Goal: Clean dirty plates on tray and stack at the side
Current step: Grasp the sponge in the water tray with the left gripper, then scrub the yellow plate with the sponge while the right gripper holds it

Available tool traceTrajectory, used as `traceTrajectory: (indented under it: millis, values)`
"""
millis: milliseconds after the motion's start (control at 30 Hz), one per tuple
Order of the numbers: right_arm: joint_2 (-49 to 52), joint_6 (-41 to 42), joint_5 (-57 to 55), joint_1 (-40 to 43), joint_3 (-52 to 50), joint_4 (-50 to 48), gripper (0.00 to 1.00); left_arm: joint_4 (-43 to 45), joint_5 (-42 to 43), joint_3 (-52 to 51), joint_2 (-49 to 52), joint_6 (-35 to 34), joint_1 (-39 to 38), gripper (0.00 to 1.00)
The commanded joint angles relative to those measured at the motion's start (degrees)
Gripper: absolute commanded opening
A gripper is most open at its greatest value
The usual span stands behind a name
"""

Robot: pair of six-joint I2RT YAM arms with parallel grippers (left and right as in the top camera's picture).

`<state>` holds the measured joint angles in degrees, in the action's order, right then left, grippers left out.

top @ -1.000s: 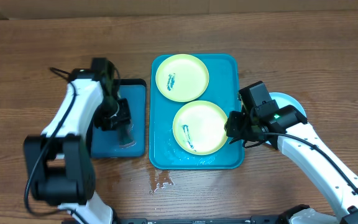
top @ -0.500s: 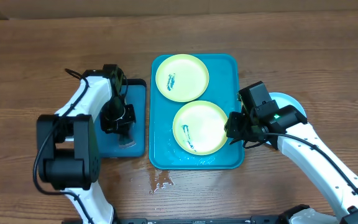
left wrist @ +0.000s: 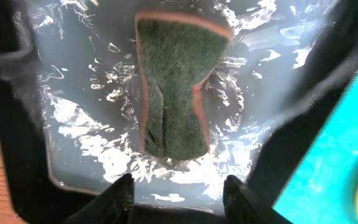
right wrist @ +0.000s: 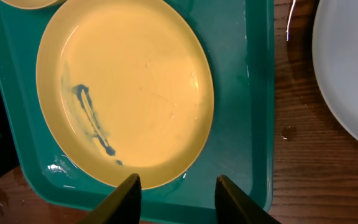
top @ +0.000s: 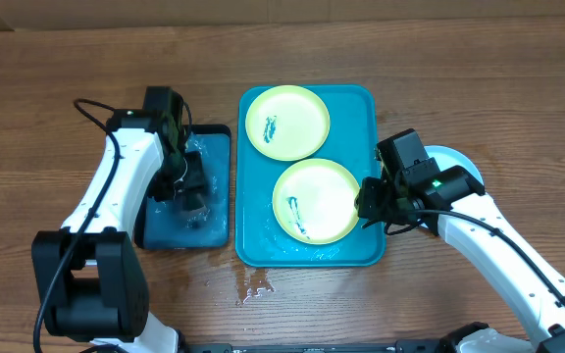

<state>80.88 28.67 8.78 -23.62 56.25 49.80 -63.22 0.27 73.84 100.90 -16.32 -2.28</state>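
Two plates lie on the tray (top: 353, 103): upper plate (top: 287, 123) at top centre of the overhead view and lower plate (top: 317, 201) below it, each w/ a teal smear. A whiter third plate (top: 456, 157) sits on the wood right of the tray, partly under the arm. At bottom of its wrist view the right gripper (right wrist: 179, 198) has fingers spread over the lower plate's rim; touching or not, cannot tell. The left gripper (left wrist: 179, 196) is also spread, holding nothing, above the sponge (left wrist: 176, 87), which lies in water in the small dark tray (top: 216, 147) at left-centre.
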Motion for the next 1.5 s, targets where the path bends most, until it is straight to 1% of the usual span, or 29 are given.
traceTrajectory:
  millis: [0,33,100,300,367,400,433,500,567,733,867,1200,1333,1467]
  values:
    - [-0.5,-0.2,0.3,0.0,1.1,0.2,0.4,2.7,-0.9,-3.7,1.1,0.0,-0.4,0.51]
    - [-0.5,-0.2,0.3,0.0,1.1,0.2,0.4,3.7,-0.9,-4.5,1.1,0.0,-0.4,0.52]
    - [-0.5,-0.2,0.3,0.0,1.1,0.2,0.4,6.5,-1.0,-6.2,1.1,0.1,-0.4,0.49]
    - [-0.5,-0.2,0.3,0.0,1.1,0.2,0.4,13.3,-2.1,-12.3,1.1,0.0,-0.4,0.35]
    - [-0.5,-0.2,0.3,0.0,1.1,0.2,0.4,14.6,-1.8,-14.1,1.1,0.0,-0.4,0.24]
    - [-0.5,-0.2,0.3,0.0,1.1,0.2,0.4,15.3,-1.8,-14.8,1.1,0.0,-0.4,0.12]
    - [-0.5,-0.2,0.3,0.0,1.1,0.2,0.4,15.5,-1.8,-15.0,1.1,0.0,-0.4,0.04]
    - [-0.5,-0.2,0.3,0.0,1.1,0.2,0.4,14.8,-1.7,-14.2,1.0,0.0,-0.3,0.04]
    - [-0.5,-0.2,0.3,0.0,1.1,0.3,0.4,11.6,-1.5,-12.0,0.7,0.0,-0.3,0.04]
    - [-0.5,-0.2,0.2,0.0,1.1,0.2,0.4,1.7,-1.1,-2.5,-0.6,0.1,-0.3,0.04]
    - [-0.5,-0.2,-0.1,0.0,1.1,0.3,0.4,-2.9,-1.1,3.6,-0.8,0.1,-0.4,0.04]
    - [-0.5,-0.2,-0.2,0.0,1.1,0.2,0.4,-3.4,-0.4,3.7,-0.7,0.2,-1.2,0.04]
    - [-0.4,-0.2,-2.9,0.0,1.1,0.2,0.41,-2.8,-0.9,4.3,-0.7,-0.1,-4.8,0.04]
    - [0.3,0.8,-4.5,0.1,1.0,-0.5,0.41,-0.7,-0.5,5.9,-0.7,-1.7,-11.2,0.04]
